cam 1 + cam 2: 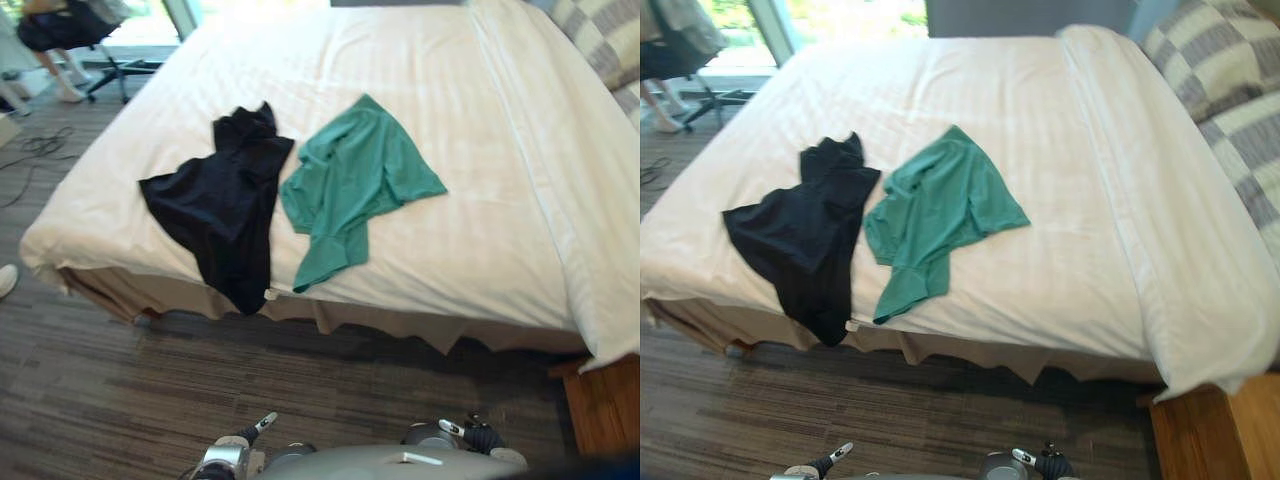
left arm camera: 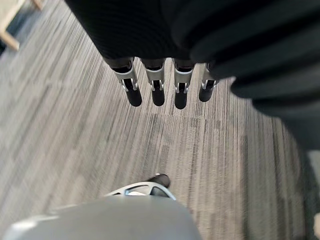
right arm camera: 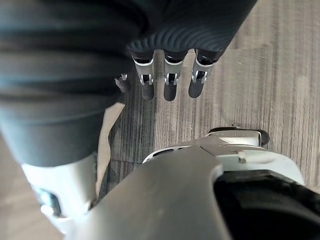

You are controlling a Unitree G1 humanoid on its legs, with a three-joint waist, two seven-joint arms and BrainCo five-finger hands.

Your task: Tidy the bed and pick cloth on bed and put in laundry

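**Left eye view**
1. We list 1 bed (image 1: 480,150) with a white cover, smooth over most of its top.
2. We list 1 black garment (image 1: 225,205). It lies spread on the near left part of the bed, and its lower end hangs over the bed's near edge.
3. We list 1 green garment (image 1: 350,180). It lies crumpled on the bed just to the right of the black garment, and its narrow end reaches the bed's near edge. We cannot tell whether the 2 garments touch.
4. Beyond the bed's far left corner we see 1 office chair (image 1: 105,60) and a person's legs (image 1: 60,75).

**Right eye view**
5. We list checked pillows (image 1: 1230,90) along the right side of the bed.
6. We list 1 wooden nightstand, standing beside the bed at its near right corner.

**Left wrist view**
7. The left hand (image 2: 157,87) hangs over the grey striped floor (image 2: 75,125), off the bed. Its fingers are straight and it holds nothing.

**Right wrist view**
8. The right hand (image 3: 170,82) also hangs over the floor, off the bed. Its fingers are straight and it holds nothing.
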